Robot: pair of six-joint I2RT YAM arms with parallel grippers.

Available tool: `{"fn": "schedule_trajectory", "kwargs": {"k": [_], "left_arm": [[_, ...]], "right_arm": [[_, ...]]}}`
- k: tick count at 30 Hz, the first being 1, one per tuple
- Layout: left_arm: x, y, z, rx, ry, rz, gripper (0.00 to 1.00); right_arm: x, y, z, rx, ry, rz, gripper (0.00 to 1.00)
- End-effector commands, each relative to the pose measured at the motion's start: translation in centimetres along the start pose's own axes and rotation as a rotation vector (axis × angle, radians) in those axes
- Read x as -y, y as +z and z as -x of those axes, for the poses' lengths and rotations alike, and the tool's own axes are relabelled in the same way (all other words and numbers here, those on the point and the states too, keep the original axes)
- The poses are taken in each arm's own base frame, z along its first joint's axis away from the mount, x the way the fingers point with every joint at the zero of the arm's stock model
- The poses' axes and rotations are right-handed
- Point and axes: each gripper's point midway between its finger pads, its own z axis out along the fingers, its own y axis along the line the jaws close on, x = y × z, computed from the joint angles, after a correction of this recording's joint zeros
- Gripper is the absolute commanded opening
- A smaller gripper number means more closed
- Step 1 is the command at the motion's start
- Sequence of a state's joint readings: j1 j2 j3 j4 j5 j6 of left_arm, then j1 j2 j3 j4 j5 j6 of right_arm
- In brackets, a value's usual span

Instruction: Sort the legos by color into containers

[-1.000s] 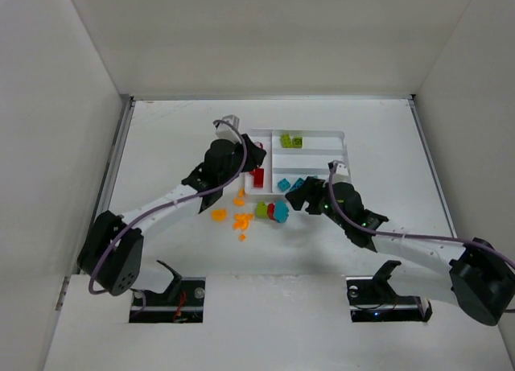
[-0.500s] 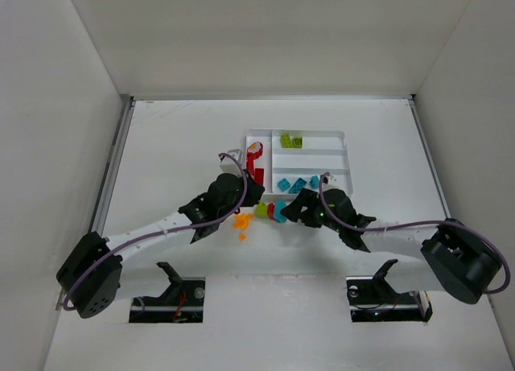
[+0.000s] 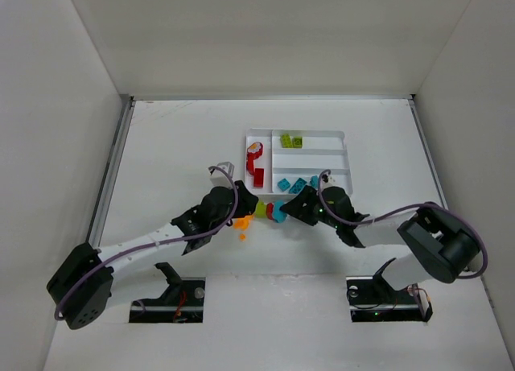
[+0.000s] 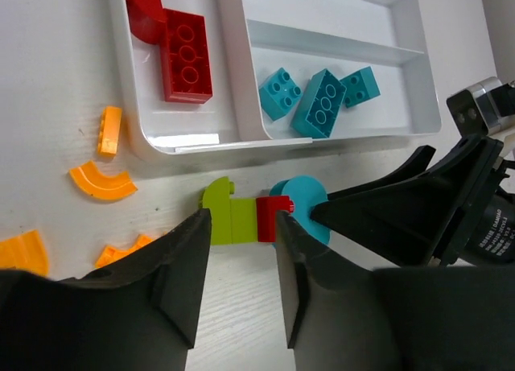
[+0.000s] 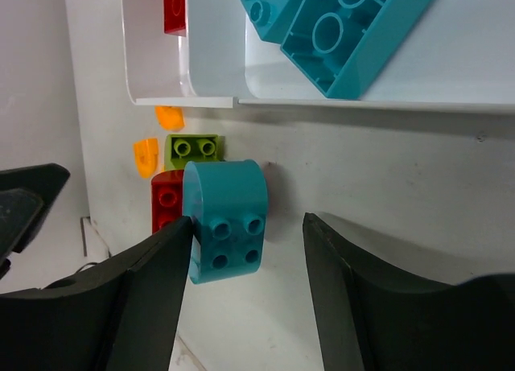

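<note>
A lime green lego [image 4: 229, 218], a small red one [image 4: 272, 218] and a rounded teal one [image 4: 304, 212] lie joined in a row on the table, just in front of the white tray [image 4: 233, 142]. My left gripper [image 4: 241, 242] is open, its fingertips still above the green and red pieces without closing on them. From the other side my right gripper [image 5: 248, 226] is open around the teal lego [image 5: 225, 218]; its left finger [image 5: 153, 282] touches the brick and the right finger [image 5: 346, 282] stands apart. In the top view both grippers are near this cluster [image 3: 270, 212].
The tray [image 3: 346, 158] holds red bricks [image 3: 256, 163] in its narrow section, green ones [image 3: 291, 140] in the top row and teal ones [image 3: 294, 183] in a lower row. Several orange curved pieces [image 4: 102, 180] lie loose left of the cluster [image 3: 241, 223].
My left arm has drawn back from the tray's red section toward the loose cluster. My right gripper has slid left onto the teal lego, and its jaws have narrowed.
</note>
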State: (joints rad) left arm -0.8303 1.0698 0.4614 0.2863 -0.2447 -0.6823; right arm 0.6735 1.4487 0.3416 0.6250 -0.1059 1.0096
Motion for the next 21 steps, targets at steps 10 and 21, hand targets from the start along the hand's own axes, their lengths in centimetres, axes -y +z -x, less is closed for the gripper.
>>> {"fn": "schedule_trajectory", "kwargs": {"k": [10, 21], "left_arm": [[-1.0, -0.1, -1.3, -0.017, -0.067, 0.017, 0.50], [-1.5, -0.6, -1.3, -0.012, -0.152, 0.002, 0.64]], "right_arm": [[-3.5, 0.8, 1.5, 0.022, 0.059, 0.170, 0.60], [-4.3, 1.3, 1.3, 0.008, 0.066, 0.206, 0.49]]}}
